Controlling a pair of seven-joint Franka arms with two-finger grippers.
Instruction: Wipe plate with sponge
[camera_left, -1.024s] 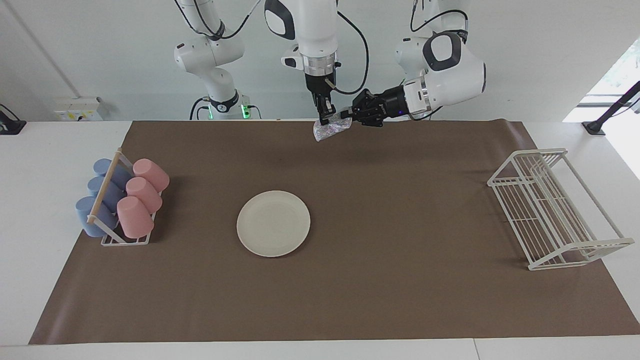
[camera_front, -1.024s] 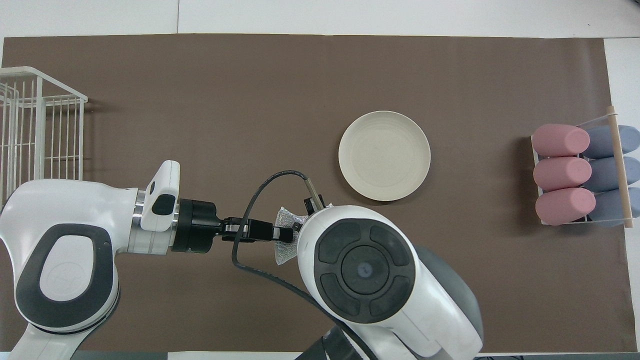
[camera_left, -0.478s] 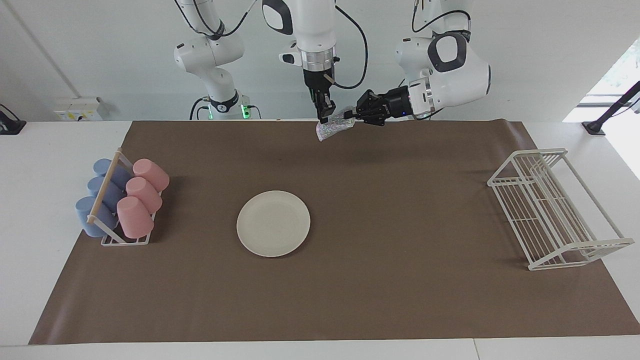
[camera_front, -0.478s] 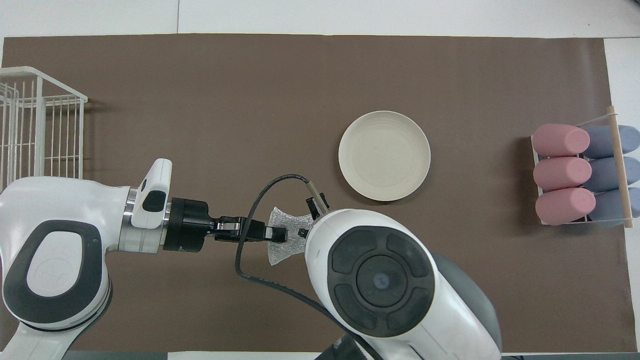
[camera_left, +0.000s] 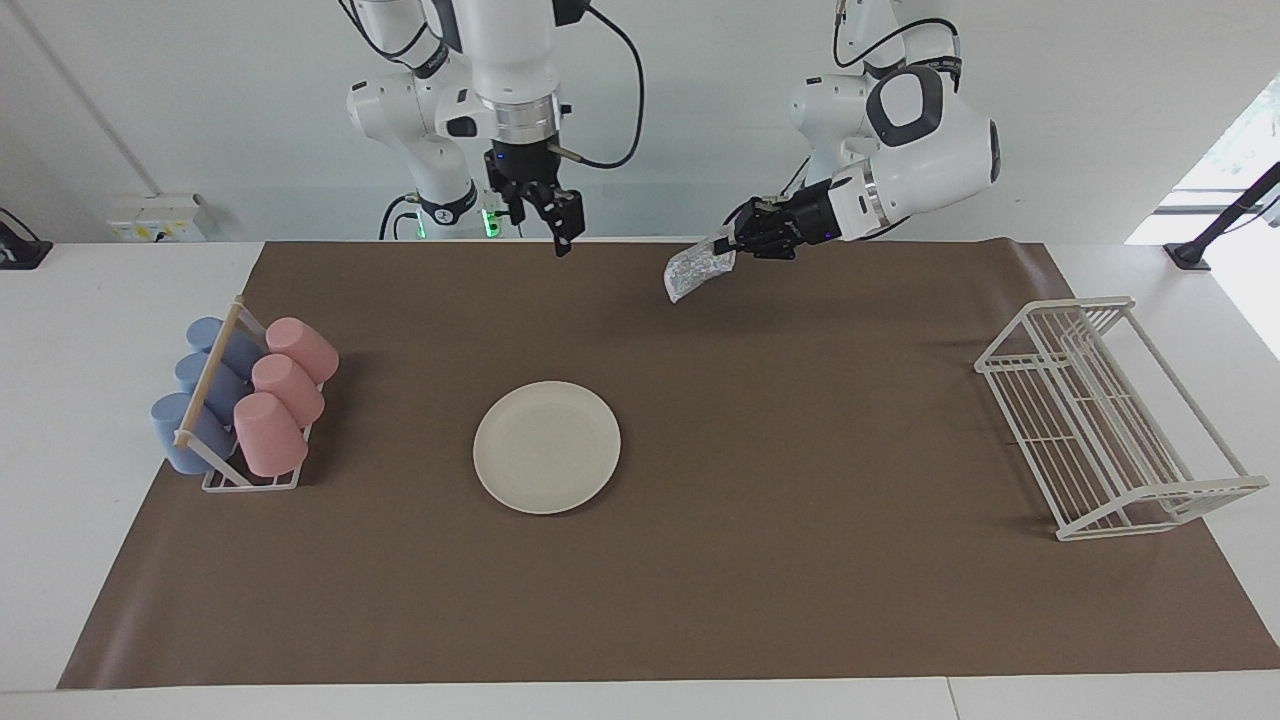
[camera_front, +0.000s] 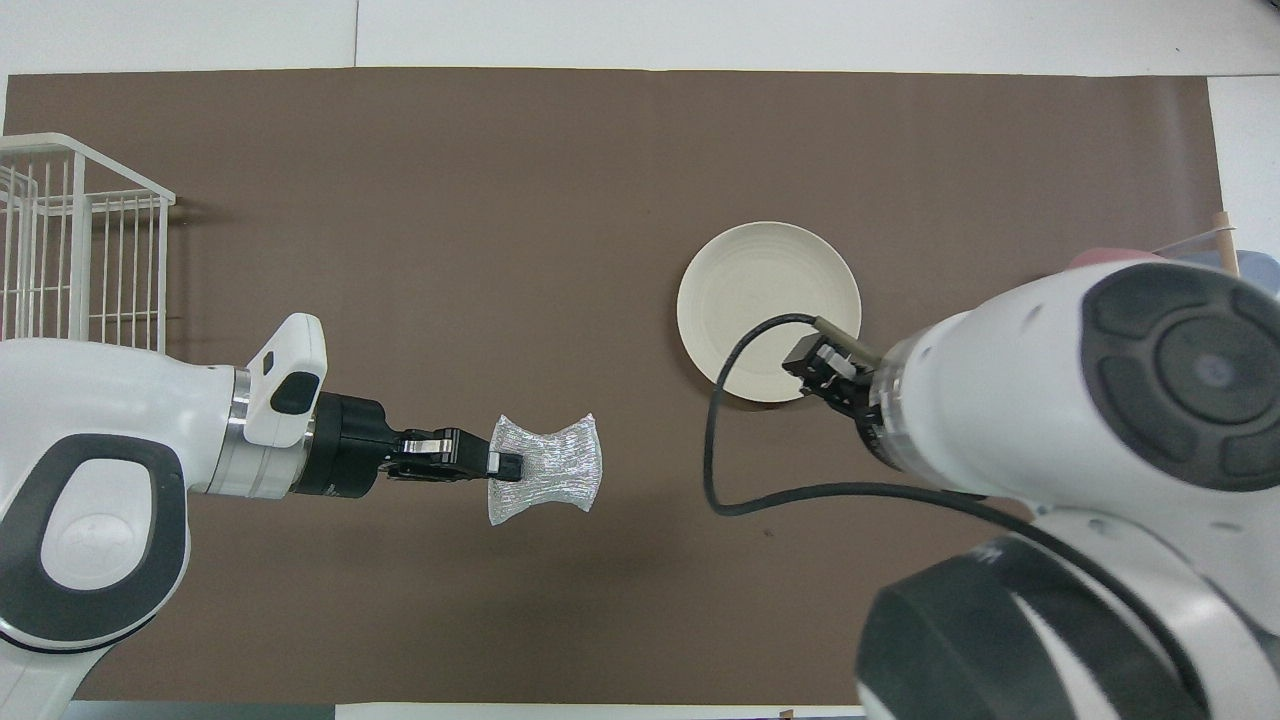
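The plate (camera_left: 547, 447) lies flat on the brown mat (camera_left: 760, 600), about midway between the mat's edge by the robots and its edge away from them, somewhat toward the right arm's end, with nothing on it. The sponge (camera_left: 696, 272), silvery and crinkled, hangs in the air over the strip of mat along the robots' edge, well apart from the plate. The left gripper (camera_left: 728, 243) has its jaws clenched on one edge of the sponge, the arm reaching in slanted downward from the left arm's end. The right gripper (camera_left: 548, 217) hangs empty over the same edge of the mat, its jaws spread apart and pointing down, clear of the sponge. At the mat's end by the right arm, a small rack (camera_left: 250, 478) holds pink cups (camera_left: 288, 383) and blue cups (camera_left: 190, 400) lying tilted on their sides. At the left arm's end stands a white wire rack (camera_left: 1105, 420).
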